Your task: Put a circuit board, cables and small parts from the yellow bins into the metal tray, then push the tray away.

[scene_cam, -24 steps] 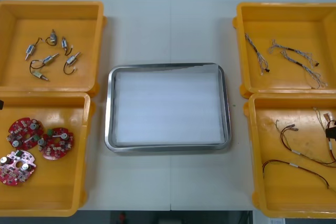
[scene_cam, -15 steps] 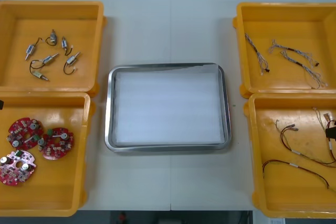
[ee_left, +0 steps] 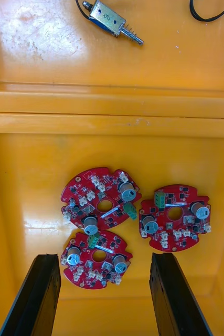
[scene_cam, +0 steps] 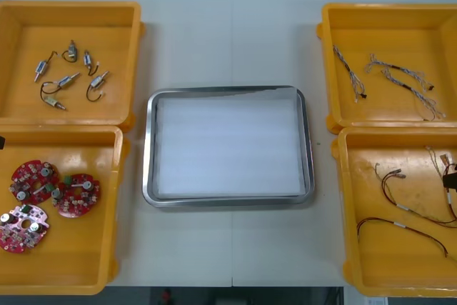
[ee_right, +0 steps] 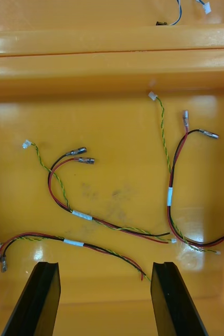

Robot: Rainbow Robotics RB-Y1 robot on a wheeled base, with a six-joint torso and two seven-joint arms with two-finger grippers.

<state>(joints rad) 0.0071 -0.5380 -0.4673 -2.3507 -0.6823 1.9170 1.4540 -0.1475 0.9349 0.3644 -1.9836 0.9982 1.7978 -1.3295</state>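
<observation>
Left jaws over bin [ee_left: 38, 157] of circuit boards [ee_left: 83, 191], right jaws over cables [ee_right: 170, 197] (both spread, empty)

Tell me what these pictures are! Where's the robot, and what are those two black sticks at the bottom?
It's a robot with two arms. One camera looks down at the table: a metal tray in the middle, yellow bins at each side. The other two cameras sit on the wrists. Those black sticks are the left arm's fingers, open above three red circuit boards, and the right arm's fingers, open above red and yellow cables. Nothing is held yet. Other bins hold small metal parts and blue and white cables.
</observation>
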